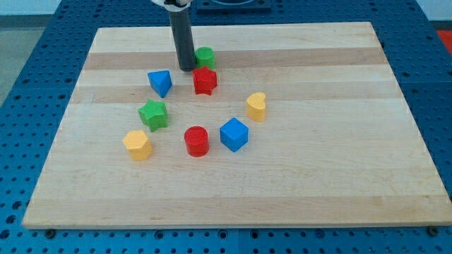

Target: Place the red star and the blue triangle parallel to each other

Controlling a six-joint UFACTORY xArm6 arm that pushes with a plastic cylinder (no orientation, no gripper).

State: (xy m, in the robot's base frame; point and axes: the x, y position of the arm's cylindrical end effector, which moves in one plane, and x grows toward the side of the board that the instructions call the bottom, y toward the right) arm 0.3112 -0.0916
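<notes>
The red star (pixel 205 80) lies on the wooden board (pixel 325 141) near the view's top centre. The blue triangle (pixel 161 82) lies to its left with a gap between them. My tip (pixel 186 68) stands just above that gap, close to the red star's upper left and to the right of the blue triangle's top. It sits right beside a green round block (pixel 205 57), which lies directly above the red star.
A green star (pixel 153 114) lies below the blue triangle. A yellow hexagon-like block (pixel 137 144), a red cylinder (pixel 197 140) and a blue cube (pixel 234 134) lie lower down. A yellow heart-like block (pixel 256 106) lies to the right.
</notes>
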